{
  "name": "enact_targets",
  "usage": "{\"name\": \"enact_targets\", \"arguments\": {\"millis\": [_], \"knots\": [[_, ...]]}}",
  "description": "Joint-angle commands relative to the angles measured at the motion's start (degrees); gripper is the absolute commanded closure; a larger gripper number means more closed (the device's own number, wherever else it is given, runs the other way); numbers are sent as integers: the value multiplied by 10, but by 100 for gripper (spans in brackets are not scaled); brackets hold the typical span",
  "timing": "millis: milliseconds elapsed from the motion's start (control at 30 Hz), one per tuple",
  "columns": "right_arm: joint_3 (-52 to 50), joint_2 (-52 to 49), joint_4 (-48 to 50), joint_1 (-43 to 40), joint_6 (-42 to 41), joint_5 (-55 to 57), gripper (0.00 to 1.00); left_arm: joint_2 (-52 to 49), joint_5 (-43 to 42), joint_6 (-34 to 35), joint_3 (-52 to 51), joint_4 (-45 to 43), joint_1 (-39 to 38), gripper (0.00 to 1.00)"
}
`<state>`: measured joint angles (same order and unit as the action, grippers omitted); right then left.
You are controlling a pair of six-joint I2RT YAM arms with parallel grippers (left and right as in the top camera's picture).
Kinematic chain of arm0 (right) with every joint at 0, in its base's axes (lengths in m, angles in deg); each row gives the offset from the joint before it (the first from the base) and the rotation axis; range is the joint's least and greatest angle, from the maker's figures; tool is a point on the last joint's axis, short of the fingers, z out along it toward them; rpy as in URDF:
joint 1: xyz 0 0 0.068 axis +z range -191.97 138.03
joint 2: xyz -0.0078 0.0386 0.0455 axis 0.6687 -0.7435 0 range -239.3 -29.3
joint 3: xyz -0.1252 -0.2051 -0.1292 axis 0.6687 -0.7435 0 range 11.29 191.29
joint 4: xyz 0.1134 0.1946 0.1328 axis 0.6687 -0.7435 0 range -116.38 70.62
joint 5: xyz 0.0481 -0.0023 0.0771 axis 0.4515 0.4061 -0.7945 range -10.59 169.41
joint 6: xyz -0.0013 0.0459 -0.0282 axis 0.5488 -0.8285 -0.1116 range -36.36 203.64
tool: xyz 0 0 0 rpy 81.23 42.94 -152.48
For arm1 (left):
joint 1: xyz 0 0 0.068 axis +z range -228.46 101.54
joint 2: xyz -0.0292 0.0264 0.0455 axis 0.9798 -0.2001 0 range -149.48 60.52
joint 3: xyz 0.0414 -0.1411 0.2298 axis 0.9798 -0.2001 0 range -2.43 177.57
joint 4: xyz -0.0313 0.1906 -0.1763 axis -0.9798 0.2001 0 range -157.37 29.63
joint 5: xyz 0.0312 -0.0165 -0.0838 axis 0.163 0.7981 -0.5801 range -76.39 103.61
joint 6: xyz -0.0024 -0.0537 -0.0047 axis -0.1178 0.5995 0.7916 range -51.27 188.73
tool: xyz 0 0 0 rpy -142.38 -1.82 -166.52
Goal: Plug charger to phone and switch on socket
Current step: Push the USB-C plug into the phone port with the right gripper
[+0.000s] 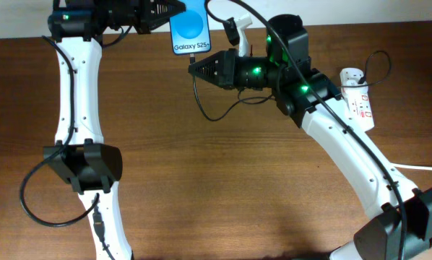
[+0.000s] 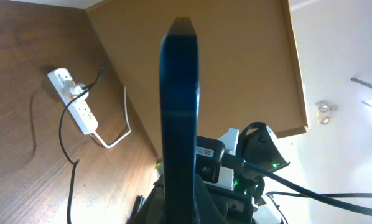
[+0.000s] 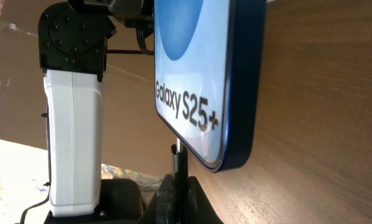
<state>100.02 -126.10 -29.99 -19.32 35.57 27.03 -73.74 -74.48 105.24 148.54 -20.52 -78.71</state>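
- The left gripper (image 2: 180, 202) is clamped on the phone (image 1: 191, 25), holding the slim, dark-edged slab above the far edge of the wood-grain table (image 1: 223, 188). Its glossy blue screen and white "Galaxy S25+" strip face up.
- The right gripper (image 1: 196, 70), fingers pinched narrow, holds the small black connector tip of the charger (image 3: 177, 165) right at the phone's rounded bottom edge. Whether the tip is seated cannot be told.
- The thin black cable loops loosely across the table below the right gripper.
- The white oblong socket (image 1: 357, 97), red-marked, lies well apart on the right.
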Motion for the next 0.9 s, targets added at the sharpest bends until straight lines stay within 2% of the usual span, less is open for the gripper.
{"name": "enact_targets", "arguments": {"millis": [0, 867], "knots": [[8, -3, 3, -3, -5, 2, 96, 19, -21, 4, 11, -3, 0, 100], [8, -3, 2, -9, -19, -9, 96, 19, -21, 13, 11, -10, 0, 100]]}}
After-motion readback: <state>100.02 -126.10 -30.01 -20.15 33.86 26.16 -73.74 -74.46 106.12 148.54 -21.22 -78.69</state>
